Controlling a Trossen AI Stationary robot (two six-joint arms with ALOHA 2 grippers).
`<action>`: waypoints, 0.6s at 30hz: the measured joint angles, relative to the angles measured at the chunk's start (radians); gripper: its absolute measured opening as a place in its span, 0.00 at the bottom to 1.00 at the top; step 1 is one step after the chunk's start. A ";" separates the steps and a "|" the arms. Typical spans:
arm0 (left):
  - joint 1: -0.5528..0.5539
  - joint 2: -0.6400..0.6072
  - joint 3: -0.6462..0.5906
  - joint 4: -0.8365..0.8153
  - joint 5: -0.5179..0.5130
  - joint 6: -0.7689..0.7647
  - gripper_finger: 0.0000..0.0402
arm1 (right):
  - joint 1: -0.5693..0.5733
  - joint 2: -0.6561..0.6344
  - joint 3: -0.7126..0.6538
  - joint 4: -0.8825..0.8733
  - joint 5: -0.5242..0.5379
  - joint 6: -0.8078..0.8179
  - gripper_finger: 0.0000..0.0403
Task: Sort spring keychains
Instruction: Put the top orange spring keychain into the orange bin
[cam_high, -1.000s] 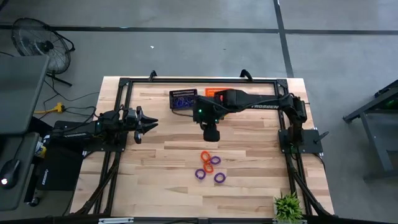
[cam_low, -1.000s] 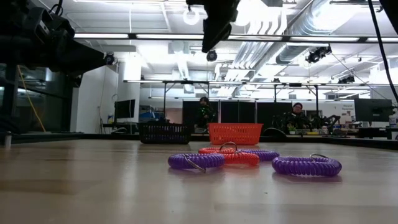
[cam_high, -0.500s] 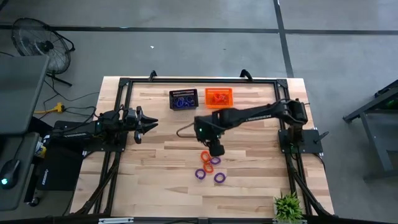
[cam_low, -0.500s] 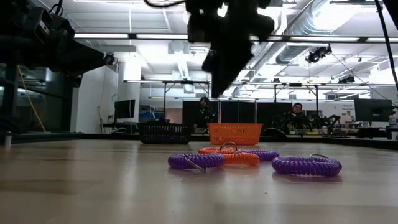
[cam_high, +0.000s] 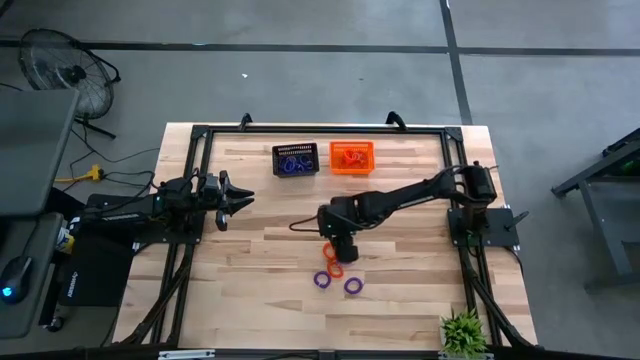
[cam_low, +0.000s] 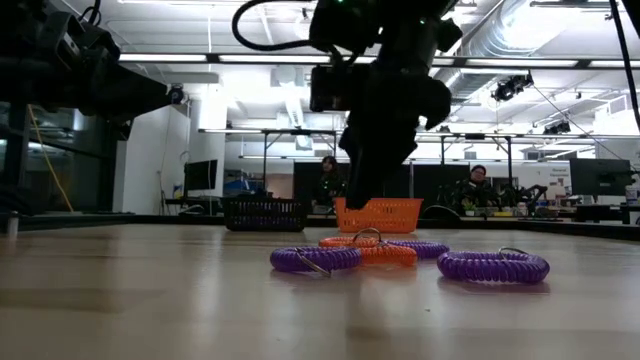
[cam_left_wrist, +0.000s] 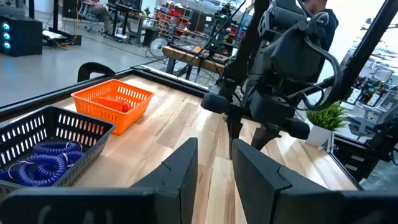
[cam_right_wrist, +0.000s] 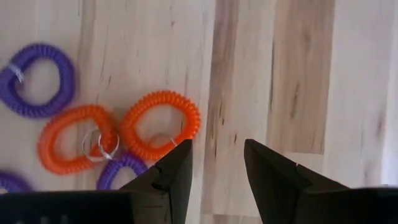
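Several coiled spring keychains lie flat in a cluster on the table's near middle: two orange rings and purple rings; in the high view two orange ones and two purple ones show. My right gripper hangs open, pointing down, just above the cluster's far side, with one finger beside an orange ring, and hides part of it from above. In the low view it is above the rings. My left gripper waits open at the table's left.
A black mesh basket with purple keychains and an orange mesh basket with orange ones stand side by side near the table's far edge. A small green plant sits at the near right corner. Bare wood surrounds the cluster.
My right gripper has swung from in front of the baskets toward the table's near edge and has come down, so that it now hangs low over the keychain cluster. The keychains have stayed where they were.
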 joint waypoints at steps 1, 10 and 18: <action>0.000 0.000 0.000 0.000 0.000 0.000 0.25 | 0.005 0.000 0.000 0.005 0.008 0.023 0.35; 0.000 0.000 0.000 0.000 0.000 0.000 0.25 | 0.039 0.015 0.000 0.022 0.033 0.208 0.35; 0.000 0.000 0.000 0.000 0.000 0.000 0.25 | 0.039 0.016 0.001 0.024 0.034 0.289 0.35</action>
